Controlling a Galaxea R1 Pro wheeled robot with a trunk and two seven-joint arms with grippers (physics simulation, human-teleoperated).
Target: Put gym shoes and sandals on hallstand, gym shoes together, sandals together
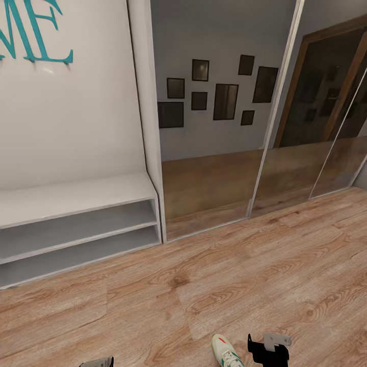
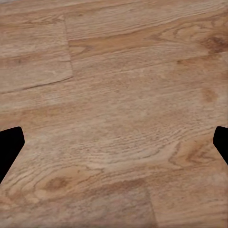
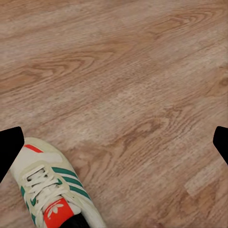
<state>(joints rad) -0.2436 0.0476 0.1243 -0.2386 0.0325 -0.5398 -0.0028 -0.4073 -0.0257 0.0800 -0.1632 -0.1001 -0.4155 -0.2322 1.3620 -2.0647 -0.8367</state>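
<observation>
We judge the task to be at its start. The one sneaker we can see lies on the wood floor, well away from the white bench with its two open shelf rows, and both of those rows look bare. This bench stands against a plain white wall with teal lettering above it, and we see no stepped shelves over it, so we cannot tell whether it is the rack the task means.

The right gripper hovers just beside the sneaker, on the side away from the bench. In the right wrist view the sneaker sits off to one side of the two dark fingertips, which stand wide apart with nothing between them, so that gripper is spread and empty. The left gripper is likewise spread, with bare floorboards between its tips. A small grey part of the left arm peeks in nearer the bench.

What is left, as far as we can judge, is nearly everything: grasping this sneaker, finding its mate and both sandals, and setting all four on the rack in pairs.

The floor is light brown plank with strong grain and knots, flat and free of clutter around the sneaker. Beyond the bench, mirrored sliding doors reflect a grey wall hung with dark picture frames and a brown doorway.
</observation>
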